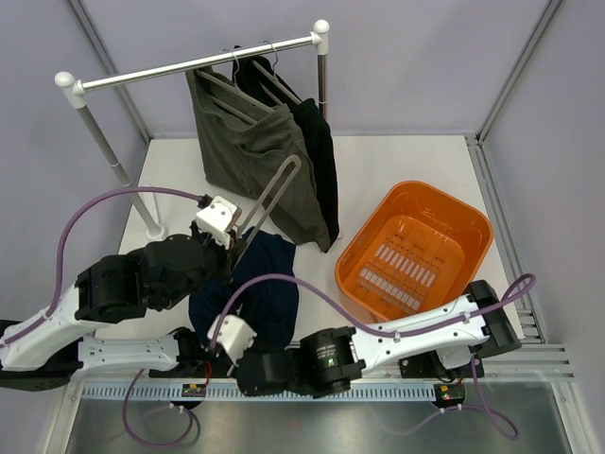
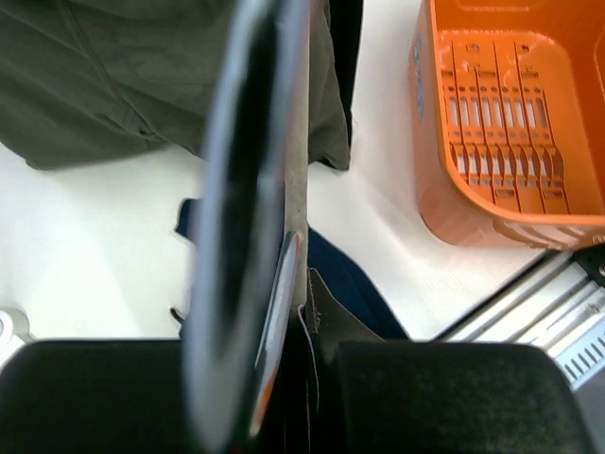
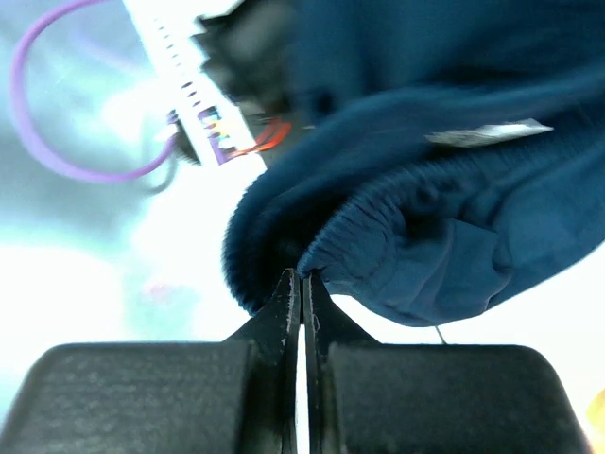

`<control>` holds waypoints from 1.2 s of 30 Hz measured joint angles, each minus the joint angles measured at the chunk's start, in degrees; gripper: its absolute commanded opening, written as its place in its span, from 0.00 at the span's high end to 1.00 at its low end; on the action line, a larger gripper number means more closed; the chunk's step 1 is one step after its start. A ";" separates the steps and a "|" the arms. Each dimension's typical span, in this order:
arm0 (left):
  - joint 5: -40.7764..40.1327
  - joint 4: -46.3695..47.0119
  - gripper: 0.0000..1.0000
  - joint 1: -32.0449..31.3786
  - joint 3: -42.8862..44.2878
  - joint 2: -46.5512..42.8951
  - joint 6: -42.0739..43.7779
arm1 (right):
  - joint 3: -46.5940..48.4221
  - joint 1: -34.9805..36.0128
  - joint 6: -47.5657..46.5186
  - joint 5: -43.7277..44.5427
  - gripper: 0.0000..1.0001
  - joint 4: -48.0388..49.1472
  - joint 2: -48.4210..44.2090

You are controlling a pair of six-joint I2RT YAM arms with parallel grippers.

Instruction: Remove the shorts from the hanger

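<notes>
The navy blue shorts [image 1: 253, 288] are held bunched above the table between my arms. My left gripper [image 1: 234, 246] is shut on a grey hanger [image 1: 274, 194] that slants up toward the rack. In the left wrist view the hanger [image 2: 248, 218] fills the middle as a blurred bar, with navy cloth [image 2: 352, 284] beside the left gripper [image 2: 295, 331]. My right gripper [image 1: 225, 323] is shut, its tips pinching the ribbed waistband edge of the navy shorts [image 3: 444, 218]; the right gripper's tips [image 3: 302, 276] meet the cloth. The olive-grey shorts [image 1: 250, 151] and black shorts [image 1: 319, 156] hang on the rack.
A white rail [image 1: 189, 66] on two posts stands at the back. An orange basket [image 1: 416, 251] sits on the right of the table and also shows in the left wrist view [image 2: 510, 123]. A metal rail with cables runs along the near edge [image 1: 302, 390].
</notes>
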 measured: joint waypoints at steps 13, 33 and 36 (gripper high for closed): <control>-8.52 12.28 1.00 -0.02 2.54 -4.04 6.49 | 4.74 5.57 -6.01 -0.44 1.00 -1.53 6.91; -16.61 30.82 1.00 0.00 2.89 -7.45 15.85 | 12.74 -14.29 -6.45 16.04 1.00 -19.71 -4.68; -18.38 24.20 1.00 0.00 5.35 -4.37 13.09 | 26.01 -18.27 -11.89 23.98 1.00 -20.52 -8.52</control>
